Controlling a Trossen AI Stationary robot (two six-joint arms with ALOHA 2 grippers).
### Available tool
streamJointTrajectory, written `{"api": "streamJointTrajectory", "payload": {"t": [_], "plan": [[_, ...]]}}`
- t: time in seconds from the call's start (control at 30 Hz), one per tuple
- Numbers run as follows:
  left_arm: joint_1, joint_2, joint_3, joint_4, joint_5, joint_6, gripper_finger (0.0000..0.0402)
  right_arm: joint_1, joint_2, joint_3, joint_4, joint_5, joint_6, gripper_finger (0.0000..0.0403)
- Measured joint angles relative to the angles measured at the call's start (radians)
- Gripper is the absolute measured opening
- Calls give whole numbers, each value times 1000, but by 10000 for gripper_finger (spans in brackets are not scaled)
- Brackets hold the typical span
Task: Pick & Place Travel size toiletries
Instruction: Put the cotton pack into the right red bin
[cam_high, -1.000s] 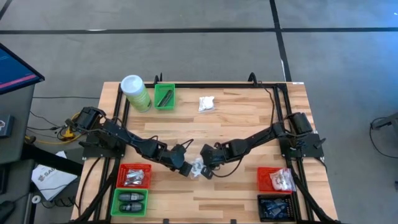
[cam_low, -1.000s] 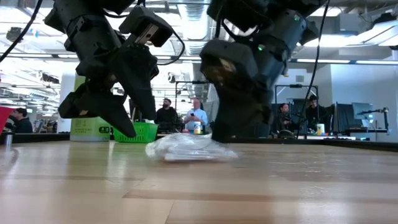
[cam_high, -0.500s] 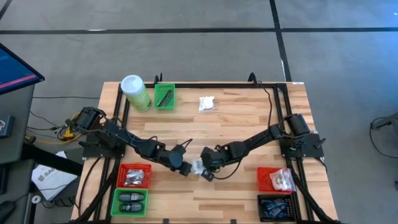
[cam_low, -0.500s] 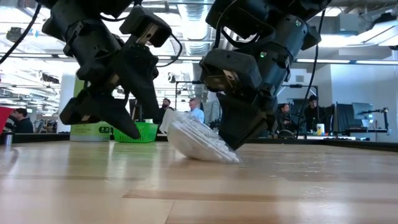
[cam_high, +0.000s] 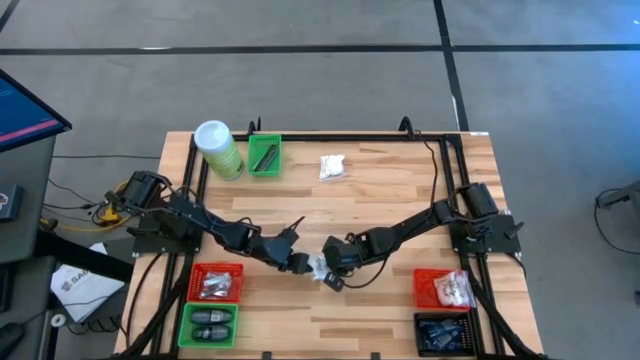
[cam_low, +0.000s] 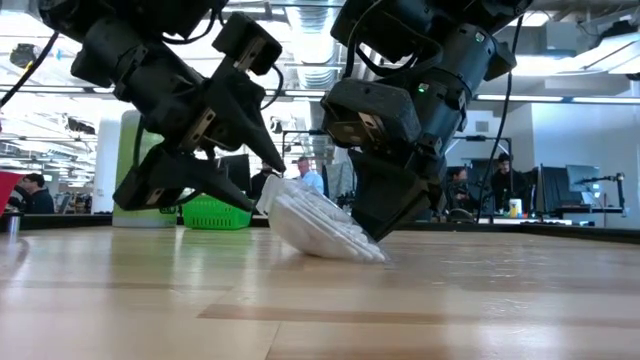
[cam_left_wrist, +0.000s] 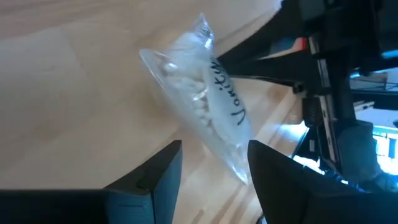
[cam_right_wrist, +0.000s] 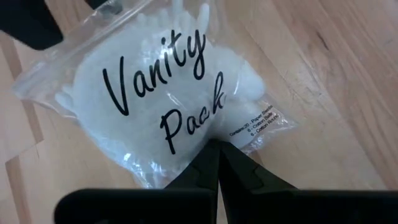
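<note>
While the right gripper (cam_right_wrist: 214, 163) pinches 1 corner of the Vanity Pack bag (cam_right_wrist: 163, 93) at frame centre, the bag tilts. Left gripper (cam_left_wrist: 214, 163) spread beside it. Risk: thin-film pinch slips.

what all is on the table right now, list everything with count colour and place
vanity pack: 1, clear bag of white bits, table centre front, tilted up, one edge on the wood
sachets: 1 white cluster, back centre
canister: 1, green with white lid, back left corner
green bins: 2, back left, front left
red bins: 2, front left, front right
black bin: 1, front right corner
left gripper: open, beside the pack
right gripper: shut on the pack's edge
</note>
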Motion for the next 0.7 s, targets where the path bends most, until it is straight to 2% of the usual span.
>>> {"api": "streamJointTrajectory", "payload": {"t": [0.37,0.7], "plan": [[57,0,0,18,19,37,177,-1,0,-1,5,1,0,0],[55,4,0,35,38,36,177,-1,1,-2,18,1,1,0]]}}
